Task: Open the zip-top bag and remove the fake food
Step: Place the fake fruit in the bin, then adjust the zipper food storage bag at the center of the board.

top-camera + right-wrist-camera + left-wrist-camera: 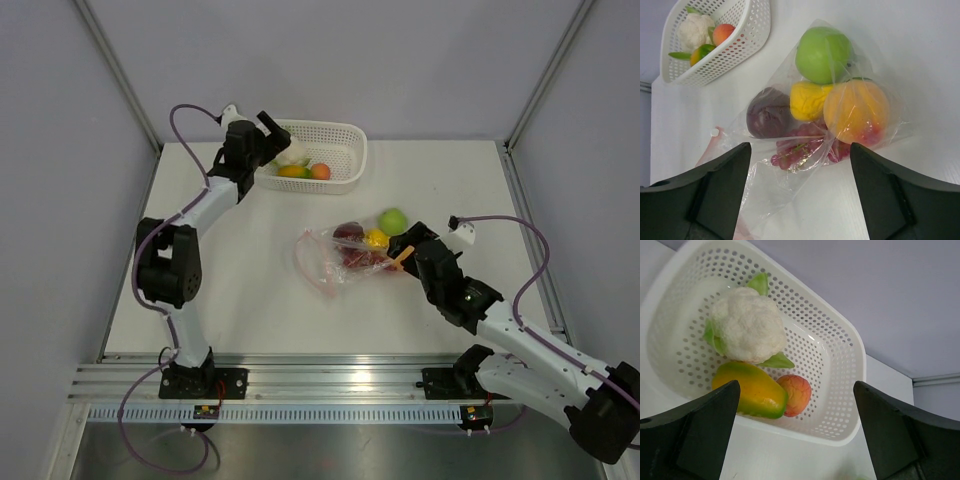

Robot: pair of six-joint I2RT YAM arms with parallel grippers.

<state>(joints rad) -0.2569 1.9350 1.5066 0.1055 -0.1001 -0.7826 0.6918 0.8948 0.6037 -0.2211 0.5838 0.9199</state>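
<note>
The clear zip-top bag (pixel 328 262) (pixel 785 185) lies crumpled mid-table, its pink zip strip at the left end. Inside it is fake food: a green apple (pixel 823 54), a yellow piece (pixel 807 100), a dark red piece (pixel 769 120), a peach (pixel 857 110) and grapes (pixel 800 150). My right gripper (pixel 405 250) (pixel 800 195) hovers open just above the bag's slack plastic, gripping nothing. Over the near rim of the white basket (pixel 340 135) (pixel 850 340), my left gripper (pixel 270 128) (pixel 795 440) stands wide open and empty. The basket holds a cauliflower (pixel 747 325), a yellow-green fruit (pixel 750 390) and a small peach (pixel 796 394).
The basket (pixel 755 30) stands at the back of the table, behind the bag. Grey walls with metal posts close in the table on the left, right and back. A metal rail runs along the near edge by the arm bases.
</note>
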